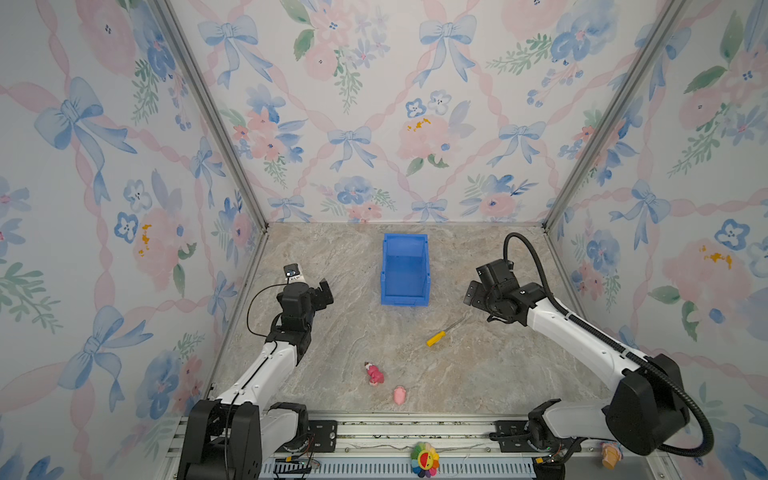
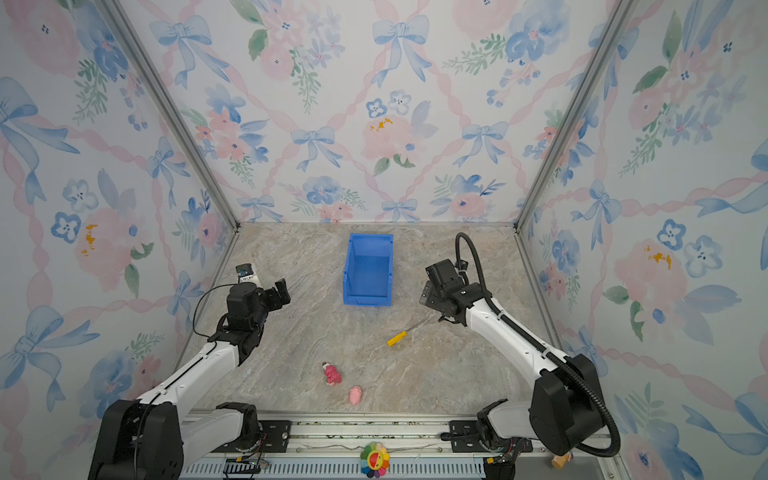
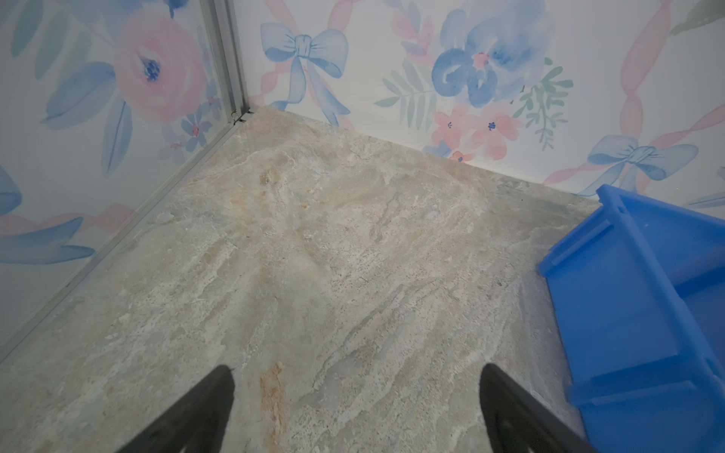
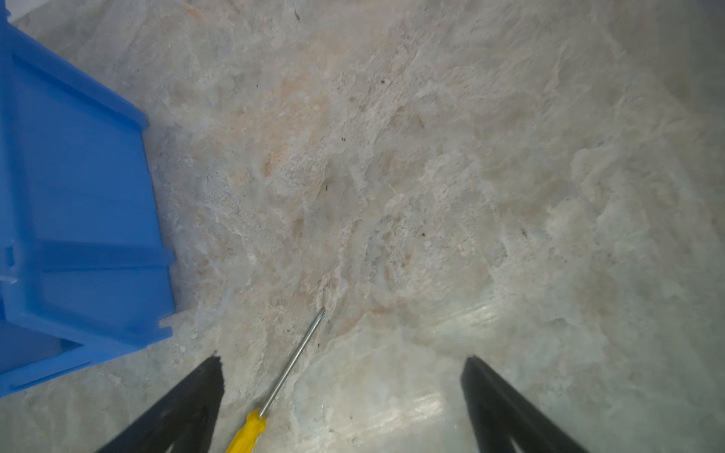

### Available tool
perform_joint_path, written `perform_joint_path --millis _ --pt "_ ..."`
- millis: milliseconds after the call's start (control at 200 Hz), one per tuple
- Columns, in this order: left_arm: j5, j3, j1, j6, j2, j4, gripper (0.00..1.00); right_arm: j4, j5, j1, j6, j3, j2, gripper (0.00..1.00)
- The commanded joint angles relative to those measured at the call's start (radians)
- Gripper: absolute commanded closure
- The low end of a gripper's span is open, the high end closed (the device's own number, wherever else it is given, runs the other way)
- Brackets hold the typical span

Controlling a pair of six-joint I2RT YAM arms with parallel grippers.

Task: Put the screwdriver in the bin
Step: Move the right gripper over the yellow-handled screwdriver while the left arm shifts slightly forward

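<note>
screwdriver [image 1: 445,332]: lying flat off the bin's [image 1: 404,300] low front lip, apart from it.
handling: light, stiff; you are favouring the yellow handle [image 1: 435,339] over the thin, slippery shaft [image 1: 455,325].
right gripper [image 4: 343,359]: gaping wide, empty.
left gripper [image 3: 357,368]: likewise.

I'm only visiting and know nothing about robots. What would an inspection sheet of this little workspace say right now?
Surface: marble-patterned table, no spills seen.
Job's things: screwdriver lies flat on the table, outside the bin; the bin stands upright, nothing seen inside.
Clutter: two pink toy figures near the front edge; flower toy on the front rail.
Grippers: left gripper open, holding nothing, over bare table; right gripper open, holding nothing, above the screwdriver's shaft.
Cables: black ribbed hose along the right arm; thin wire loops beside the left arm.
Surroundings: floral wallpaper walls, metal posts.
</note>
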Motion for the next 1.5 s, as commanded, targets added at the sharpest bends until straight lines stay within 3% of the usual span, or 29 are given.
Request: perform_joint_path --millis 0,190,435,765,930,1240,1390,1495 --pt "0.015 0.048 -0.004 -0.022 0.050 -0.148 0.02 -0.129 -0.042 0.056 0.182 0.043 0.034 0.03" --pt "0.099 0.046 -0.011 -0.026 0.076 -0.158 0.02 -0.151 -0.077 0.154 0.317 0.090 0.093 0.03" --pt "0.105 0.048 -0.053 -0.015 0.079 -0.160 0.02 -0.111 -0.158 0.271 0.347 0.116 0.225 0.03" --pt "0.087 0.044 -0.067 -0.003 -0.074 -0.319 0.02 0.037 -0.186 0.273 0.365 0.021 0.254 0.02" --pt "0.104 0.026 -0.115 -0.022 -0.118 -0.378 0.02 0.129 -0.189 0.264 0.376 -0.023 0.298 0.00" --pt "0.227 -0.023 -0.125 -0.064 -0.239 -0.448 0.02 0.204 -0.197 0.252 0.334 -0.051 0.371 0.00" --pt "0.228 -0.048 -0.129 -0.094 -0.315 -0.480 0.02 0.228 -0.186 0.262 0.340 -0.087 0.365 0.05" --pt "0.181 -0.048 -0.136 -0.089 -0.358 -0.493 0.02 0.253 -0.184 0.273 0.345 -0.121 0.365 0.17"
